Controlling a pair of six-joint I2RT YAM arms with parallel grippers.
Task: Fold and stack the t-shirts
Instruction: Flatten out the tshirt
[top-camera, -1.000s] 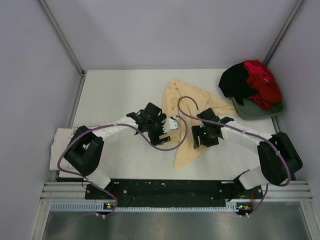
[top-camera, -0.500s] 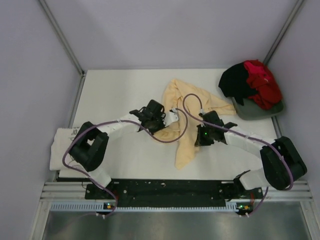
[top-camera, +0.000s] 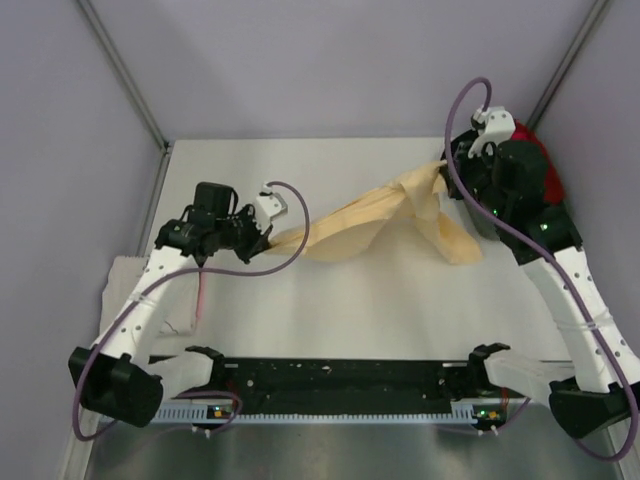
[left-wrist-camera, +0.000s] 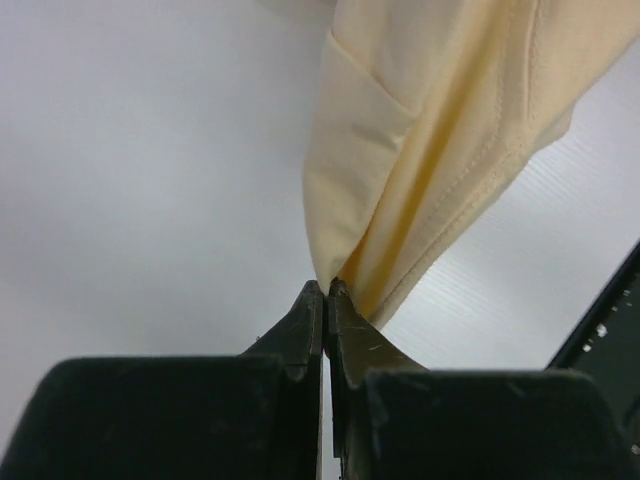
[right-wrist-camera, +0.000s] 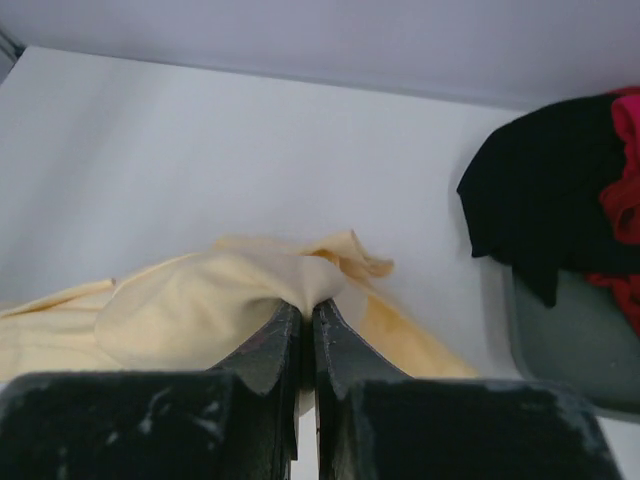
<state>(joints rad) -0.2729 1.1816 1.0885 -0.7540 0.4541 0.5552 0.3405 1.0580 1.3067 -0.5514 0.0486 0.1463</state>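
Observation:
The pale yellow t-shirt hangs stretched above the table between both grippers. My left gripper is shut on its left end, and the left wrist view shows the cloth pinched at the fingertips. My right gripper is shut on the other end at the back right, where a fold of the yellow cloth is clamped between its tips. The black t-shirt and the red t-shirt lie bundled at the right. A white t-shirt lies at the table's left edge.
A grey bin holds the black and red bundle at the back right corner, and my right arm covers most of it in the top view. Pale walls close in the table on three sides. A black rail runs along the near edge.
Both grippers have shut on the yellow t-shirt and lifted it. The left arm swung left and the right arm swung back right, pulling the crumpled cloth out into a long band.

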